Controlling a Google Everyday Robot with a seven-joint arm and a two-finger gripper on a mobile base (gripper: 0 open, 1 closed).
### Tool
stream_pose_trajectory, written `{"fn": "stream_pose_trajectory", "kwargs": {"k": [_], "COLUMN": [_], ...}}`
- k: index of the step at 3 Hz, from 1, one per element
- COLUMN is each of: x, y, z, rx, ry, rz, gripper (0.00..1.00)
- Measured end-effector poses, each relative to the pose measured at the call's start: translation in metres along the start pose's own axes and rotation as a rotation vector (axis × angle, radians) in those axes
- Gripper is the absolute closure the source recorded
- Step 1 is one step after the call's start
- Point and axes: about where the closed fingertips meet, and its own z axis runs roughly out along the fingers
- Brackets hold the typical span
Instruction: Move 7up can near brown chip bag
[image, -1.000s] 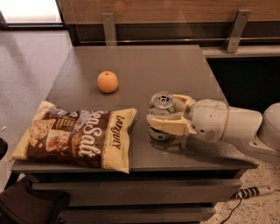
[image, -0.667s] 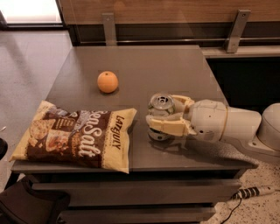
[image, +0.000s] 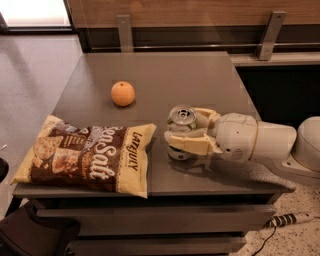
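Near the tabletop's front edge, right of centre, the gripper (image: 181, 133) is opening around the upright 7up can (image: 182, 116), just beside the brown chip bag (image: 87, 157).

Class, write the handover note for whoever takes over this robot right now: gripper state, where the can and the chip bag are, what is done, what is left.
Gripper: reaching in from the right, opening around the 7up can.
7up can: upright, a small gap right of the brown chip bag.
Brown chip bag: flat at the front left of the table.
Done: can looks near the bag.
Left: probably finish releasing and back the arm away.
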Motion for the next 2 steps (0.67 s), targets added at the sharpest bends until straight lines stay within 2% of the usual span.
{"fn": "stream_pose_trajectory", "kwargs": {"k": [1, 2], "x": [-0.0009, -0.0011], "y": [0.0014, 0.0018], "z": [0.0022, 0.0028], "rx": [-0.005, -0.006], "ry": [0.0, 0.0], "rz": [-0.002, -0.002], "gripper": [0.01, 0.0]}}
